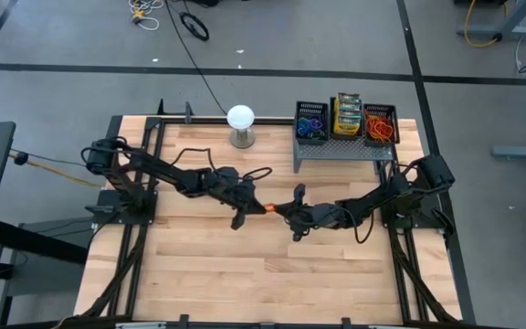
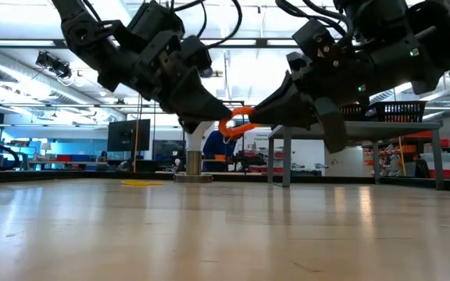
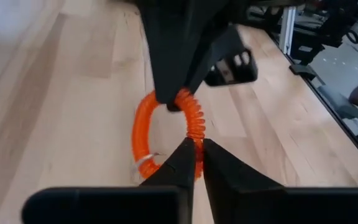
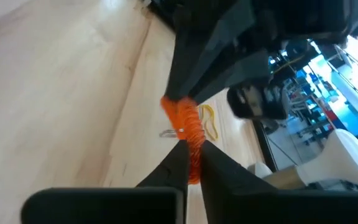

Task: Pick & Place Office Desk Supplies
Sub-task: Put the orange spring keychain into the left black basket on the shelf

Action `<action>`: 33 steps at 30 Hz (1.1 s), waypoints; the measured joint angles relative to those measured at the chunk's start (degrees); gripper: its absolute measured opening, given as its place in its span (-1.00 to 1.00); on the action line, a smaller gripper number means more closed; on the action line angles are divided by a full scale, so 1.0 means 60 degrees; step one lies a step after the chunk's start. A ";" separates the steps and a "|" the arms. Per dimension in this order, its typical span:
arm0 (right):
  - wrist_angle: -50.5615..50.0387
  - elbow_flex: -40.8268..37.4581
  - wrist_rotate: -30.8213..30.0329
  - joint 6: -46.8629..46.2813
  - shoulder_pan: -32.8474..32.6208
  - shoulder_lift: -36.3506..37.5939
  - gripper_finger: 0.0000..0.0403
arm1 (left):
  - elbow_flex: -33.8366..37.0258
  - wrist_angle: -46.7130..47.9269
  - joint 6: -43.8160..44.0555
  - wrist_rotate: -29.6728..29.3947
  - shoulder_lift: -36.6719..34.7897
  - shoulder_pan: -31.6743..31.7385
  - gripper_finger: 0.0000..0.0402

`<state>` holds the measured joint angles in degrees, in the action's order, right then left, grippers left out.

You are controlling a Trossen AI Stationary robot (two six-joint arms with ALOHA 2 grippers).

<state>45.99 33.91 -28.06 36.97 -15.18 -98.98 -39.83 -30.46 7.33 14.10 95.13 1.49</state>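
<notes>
Orange coil (image 3: 166, 134) between left tool (image 3: 196, 155) and right tool (image 4: 193, 154), both pinched onto it.

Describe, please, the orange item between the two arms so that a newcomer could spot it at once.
Look above the middle of the wooden table, where both arms meet. There an orange coiled loop hangs in the air, pinched by the left gripper and the right gripper. It is the only orange thing lifted off the table.

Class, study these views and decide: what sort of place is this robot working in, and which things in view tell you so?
Probably a robotics lab or workshop in a large open hall. A wooden workbench stands on a bare concrete floor with loose cables, and ceiling strip lights and other benches show behind.
</notes>
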 joint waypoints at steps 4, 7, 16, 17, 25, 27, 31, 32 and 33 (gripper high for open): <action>-0.0073 0.0000 -0.0440 -0.0010 -0.0007 0.0052 -0.86 | 0.0000 0.0360 -0.0072 -0.0314 -0.0684 0.0089 -0.67; -0.0254 0.0000 -0.0753 -0.0017 -0.0018 0.0243 -0.92 | 0.0000 0.1066 -0.0347 -0.0811 -0.1525 0.0139 -0.48; -0.1770 -0.0001 -0.2877 -0.0015 -0.0316 0.2397 -0.92 | 0.0021 0.3270 -0.1149 -0.2930 -0.3200 -0.0408 -0.15; -0.2094 -0.0003 -0.3343 -0.0011 -0.0322 0.2823 -0.92 | 0.0127 0.3221 -0.1244 -0.3188 -0.3236 -0.0518 -0.17; -0.4253 0.0103 -0.5111 -0.0049 0.0464 0.5926 -0.93 | 0.1423 0.2265 -0.1010 -0.4350 -0.3231 -0.0415 -0.50; -0.5273 0.0439 -0.5031 -0.0363 0.1022 0.6252 -0.94 | 0.1690 0.1844 -0.0916 -0.4328 -0.3231 -0.0299 -0.57; -0.8161 0.1647 -0.3714 -0.1822 0.2467 0.6079 -0.94 | 0.1818 0.1636 -0.0800 -0.4319 -0.3231 -0.0093 -0.66; -0.8613 0.1964 -0.3449 -0.2112 0.2849 0.5918 -0.93 | 0.1818 0.1621 -0.0799 -0.4323 -0.3231 -0.0051 -0.67; -0.8991 0.2247 -0.3308 -0.2285 0.3203 0.5749 -0.93 | 0.1818 0.1590 -0.0821 -0.4335 -0.3231 -0.0043 -0.67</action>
<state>-7.95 47.40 -47.90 23.26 4.04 -64.49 -28.93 -20.92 2.40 -11.91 75.75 1.23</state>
